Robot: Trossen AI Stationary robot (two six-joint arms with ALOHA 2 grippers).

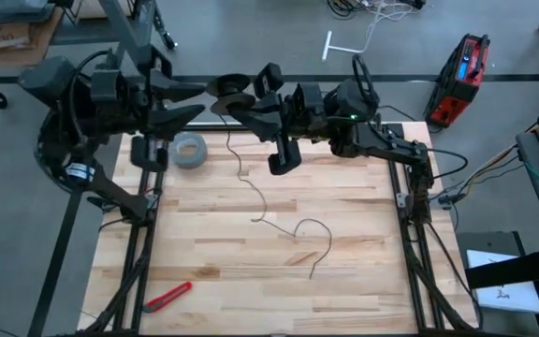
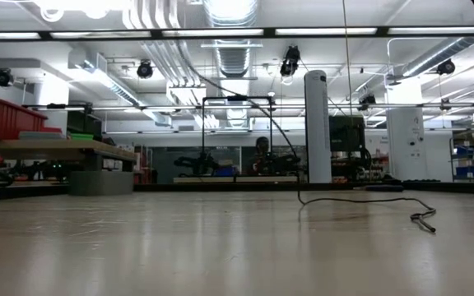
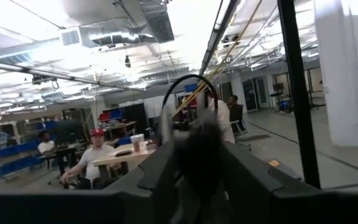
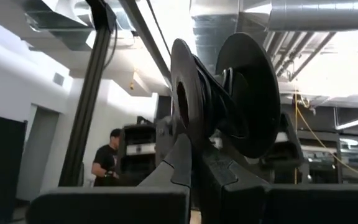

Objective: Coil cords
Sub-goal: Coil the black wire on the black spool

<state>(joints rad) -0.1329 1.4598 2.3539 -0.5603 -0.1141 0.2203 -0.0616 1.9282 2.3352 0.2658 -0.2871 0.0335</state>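
The right tool [image 1: 235, 105] is clamped on the reel [image 1: 230, 91], held high above the bench's [image 1: 363, 243] far edge. The left tool [image 1: 195, 101] meets the reel from the other side; I cannot tell its grip. From the reel the cord [image 1: 262, 201] hangs down and trails across the bench; a tape roll [image 1: 189, 151] lies below the left tool.

One thin black cord [image 1: 279, 220], one black reel [image 1: 232, 94], one grey tape roll [image 1: 190, 150] and one red utility knife [image 1: 167, 296] are showing.
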